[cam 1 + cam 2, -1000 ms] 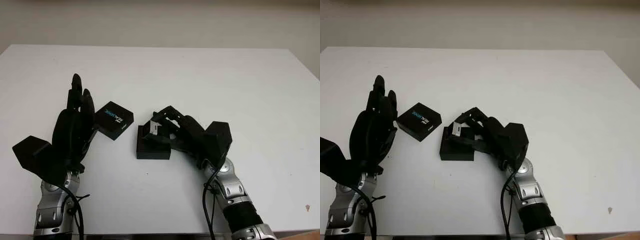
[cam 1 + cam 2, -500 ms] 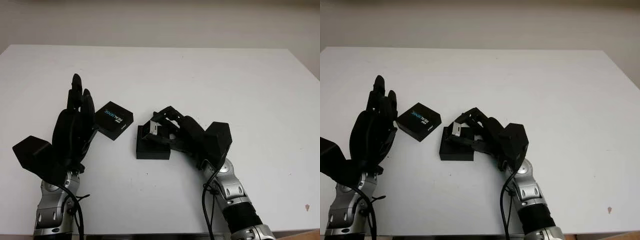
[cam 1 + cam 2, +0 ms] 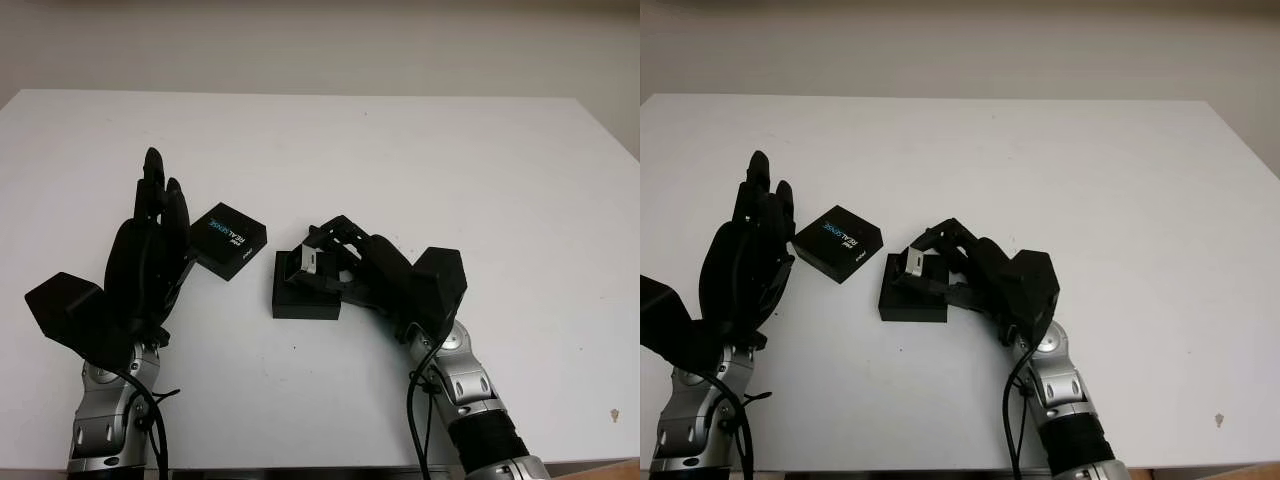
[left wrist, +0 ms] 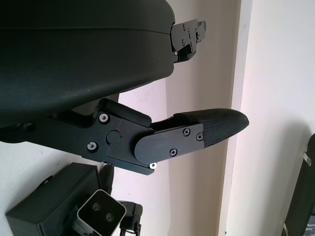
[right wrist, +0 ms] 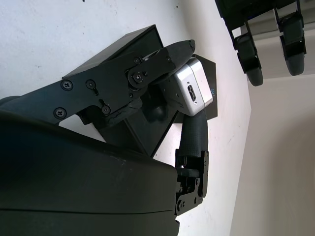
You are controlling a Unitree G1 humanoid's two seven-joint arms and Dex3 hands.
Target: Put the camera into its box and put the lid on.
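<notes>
White desk (image 3: 420, 150) under everything. Places given relative to the box.

Left hand (image 3: 150, 255) well to the left of the box, raised upright off the desk, palm side turned toward the lid, open and holding nothing; black fingers (image 4: 206, 129) seen close in the left wrist view.

Right hand (image 3: 385, 275) coming in from the box's right side, fingers (image 5: 142, 73) reaching over the box, clamped on the camera.

Box (image 3: 305, 290): black, open, flat on the desk near the middle, between the two hands. Also seen in the left wrist view (image 4: 49, 209) and the right wrist view (image 5: 147, 125).

Lid (image 3: 228, 240): black, with light printed lettering on top, on the desk just to the left of and slightly behind the box, turned at an angle to it, apart from it, close to the left hand. Touching the left hand or not: cannot tell.

Camera (image 3: 304, 263): small, silver-grey, pinched in the right hand's fingertips, tilted, held right at the box's upper left part, above its opening. Already seated inside or just over the rim: cannot tell. Silver end face with a small port visible in the right wrist view (image 5: 193, 93); face with two round openings visible in the left wrist view (image 4: 101, 215).
</notes>
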